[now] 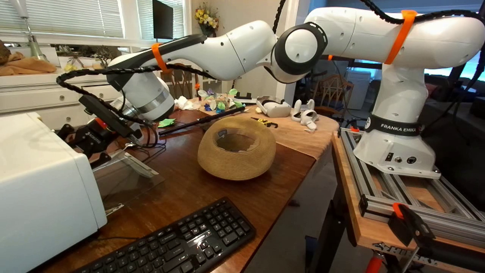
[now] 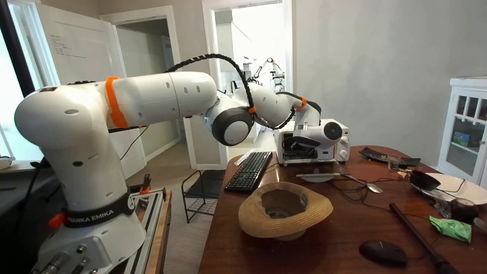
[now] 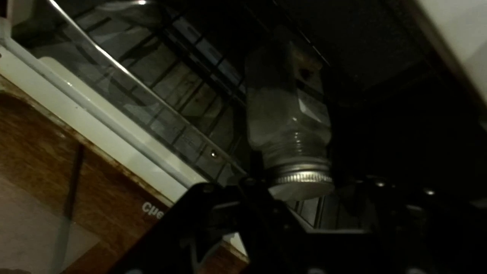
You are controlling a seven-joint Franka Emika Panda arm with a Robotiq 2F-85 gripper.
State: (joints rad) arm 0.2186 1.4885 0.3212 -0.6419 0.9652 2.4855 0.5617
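While the white arm (image 1: 242,49) stretches over the bench (image 1: 182,189), its wrist bends toward the mouth of a white toaster oven (image 1: 41,170), where the end effector (image 3: 298,173) is pressed together on a clear jar (image 3: 279,114), pinching it near its capped end. The metal lid (image 3: 304,179) faces back toward the wrist camera, and the body of the jar points into the dark interior, with a wire rack (image 3: 190,87) visible beside it; whether jar and rack touch, I cannot tell. The oven's glass door (image 1: 125,185) is let down in front, over the wood. A straw hat (image 1: 235,167) sits crown down on the bench, its brim upward, apart from the door, and a black keyboard (image 2: 251,173) lies along the edge beside the oven. In an exterior view a spoon (image 2: 374,188) rests near the door among thin cables, while a black mouse (image 2: 383,252), a long dark rod (image 2: 414,232), a green packet (image 2: 451,228) and a white plate (image 2: 470,190) lie farther along the bench
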